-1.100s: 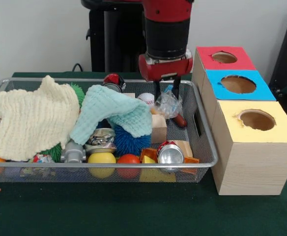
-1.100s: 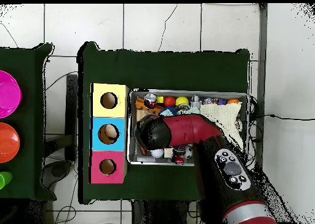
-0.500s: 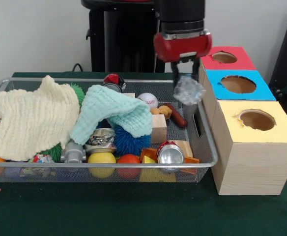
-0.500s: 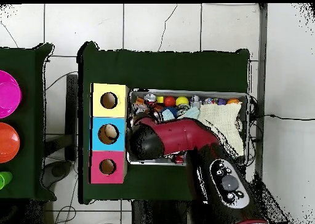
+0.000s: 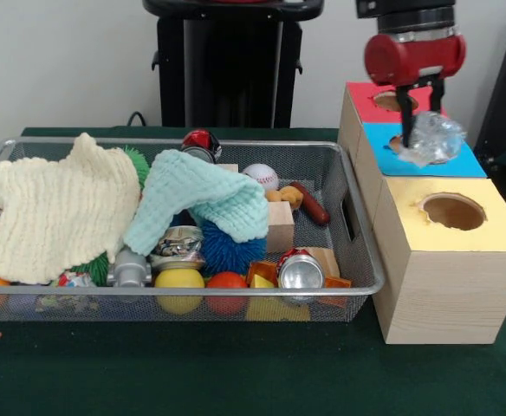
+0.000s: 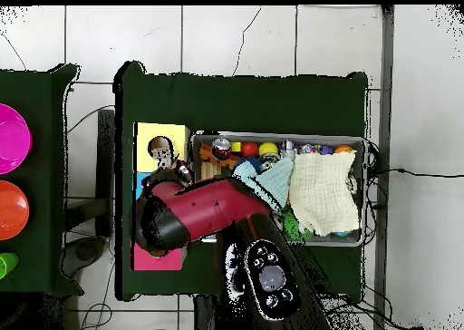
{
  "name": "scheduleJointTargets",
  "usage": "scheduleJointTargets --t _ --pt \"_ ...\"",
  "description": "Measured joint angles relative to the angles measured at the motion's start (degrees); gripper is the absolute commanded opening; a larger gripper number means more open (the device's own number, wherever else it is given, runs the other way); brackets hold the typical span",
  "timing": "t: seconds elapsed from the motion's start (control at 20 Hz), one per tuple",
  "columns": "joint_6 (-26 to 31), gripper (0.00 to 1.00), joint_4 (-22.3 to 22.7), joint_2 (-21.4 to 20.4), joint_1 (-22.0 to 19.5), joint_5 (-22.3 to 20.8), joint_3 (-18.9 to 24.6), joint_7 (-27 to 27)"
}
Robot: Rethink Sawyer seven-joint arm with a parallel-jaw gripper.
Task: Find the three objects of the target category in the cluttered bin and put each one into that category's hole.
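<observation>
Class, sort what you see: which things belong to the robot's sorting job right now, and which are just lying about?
In the job:
pincer
crumpled clear plastic
blue box hole
wire bin

Lying about:
cream cloth
mint cloth
blue spiky ball
baseball

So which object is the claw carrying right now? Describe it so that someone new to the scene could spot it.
Find the row of three wooden boxes beside the wire bin, topped red, blue and yellow. Above the yellow box, the claw holds a crumpled clear plastic wad over the hole's edge. It is the only see-through, shiny lump, and the only object off the table.
</observation>
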Motion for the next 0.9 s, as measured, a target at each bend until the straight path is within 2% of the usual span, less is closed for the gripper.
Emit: scheduleJointTargets --t 0.3,0.5,0.9 --pt "-0.9 0.00 1.9 -2.1 7.5 0.0 -3.1 0.0" --pt "-0.9 0.00 1.9 -2.1 9.9 0.1 -4.8 0.0" --pt "-0.9 0.00 1.5 1.0 15.9 0.2 -10.9 0.0"
